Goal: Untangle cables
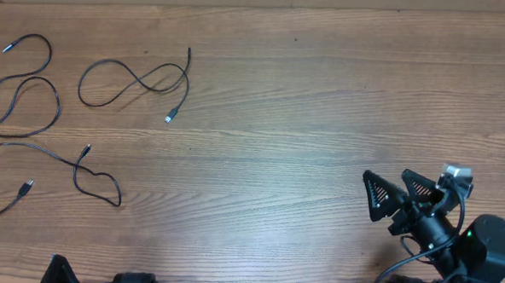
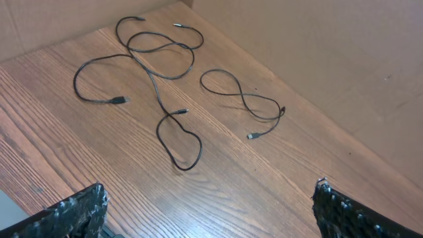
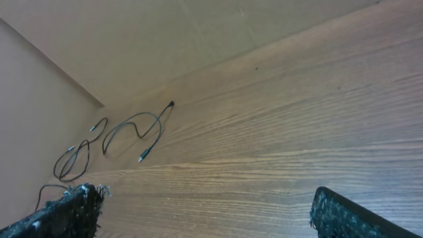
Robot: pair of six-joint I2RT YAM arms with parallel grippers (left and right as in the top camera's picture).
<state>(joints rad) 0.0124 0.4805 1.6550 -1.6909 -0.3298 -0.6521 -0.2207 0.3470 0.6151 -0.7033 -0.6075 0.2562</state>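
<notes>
While jaws gape, left gripper and right gripper hover tilted above the table.

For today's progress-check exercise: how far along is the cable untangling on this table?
Done: the middle cable lies alone, apart from the other two. In hand: nothing. The left end effector and right end effector are both open and empty, away from the cables. Left: the upper-left cable and lower-left cable lie very close, possibly touching where their loops meet, so they likely need pulling apart.
</notes>
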